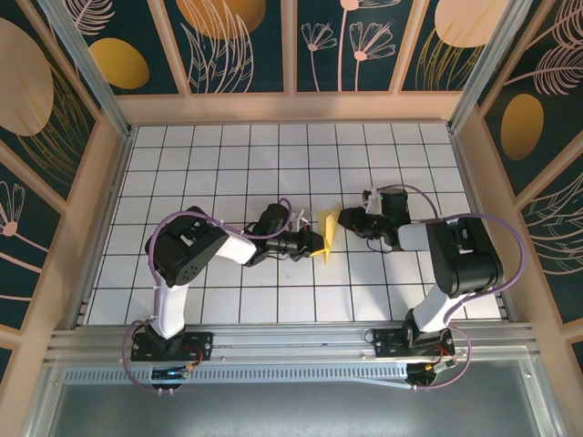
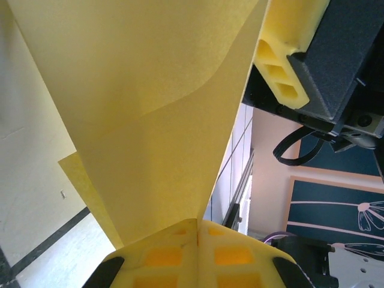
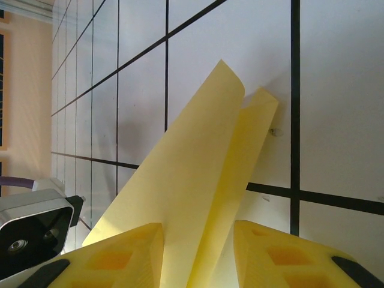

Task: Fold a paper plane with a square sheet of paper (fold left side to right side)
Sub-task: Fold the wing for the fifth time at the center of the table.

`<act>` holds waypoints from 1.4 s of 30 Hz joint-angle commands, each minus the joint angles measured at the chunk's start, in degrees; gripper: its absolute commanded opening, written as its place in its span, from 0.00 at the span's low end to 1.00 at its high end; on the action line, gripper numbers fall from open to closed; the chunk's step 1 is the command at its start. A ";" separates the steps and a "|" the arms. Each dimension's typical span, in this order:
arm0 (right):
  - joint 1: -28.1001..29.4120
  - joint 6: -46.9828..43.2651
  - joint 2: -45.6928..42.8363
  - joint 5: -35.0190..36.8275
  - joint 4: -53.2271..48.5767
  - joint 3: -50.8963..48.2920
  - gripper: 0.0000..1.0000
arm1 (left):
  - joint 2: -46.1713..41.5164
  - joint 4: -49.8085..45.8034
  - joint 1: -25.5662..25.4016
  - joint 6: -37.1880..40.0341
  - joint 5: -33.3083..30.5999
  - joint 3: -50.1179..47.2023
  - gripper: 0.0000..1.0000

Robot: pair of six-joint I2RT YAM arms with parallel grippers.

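The pale-yellow square sheet of paper (image 1: 326, 234), folded into a narrow pointed paper-plane shape with layered flaps, stands lifted off the tiles mid-table between both grippers. My left gripper (image 1: 316, 244) comes from the left and is shut on it. In the left wrist view the paper (image 2: 150, 120) rises out of the closed pads (image 2: 162, 258). My right gripper (image 1: 344, 221) reaches in from the right. In the right wrist view its fingers (image 3: 132, 258) stand apart on either side of two folded layers (image 3: 204, 180); the left pad touches one flap, the right pad is apart from it.
The white grid-tiled table (image 1: 228, 164) is fenced by wooden rails and patterned walls (image 1: 246, 36). The right gripper's yellow finger (image 2: 282, 66) hangs close above the paper in the left wrist view. Part of the left arm's grey wrist (image 3: 30, 228) shows at lower left.
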 commanded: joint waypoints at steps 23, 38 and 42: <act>3.50 0.20 3.71 4.54 -3.52 5.13 0.34 | 3.32 7.72 1.27 -3.63 2.10 -1.72 0.00; 4.16 0.68 4.92 6.05 -6.28 6.55 0.35 | 3.68 7.72 1.29 -3.72 1.85 -1.89 0.00; 4.55 0.13 5.50 7.11 -8.42 7.50 0.35 | 3.85 7.72 1.32 -3.72 1.90 -1.89 0.00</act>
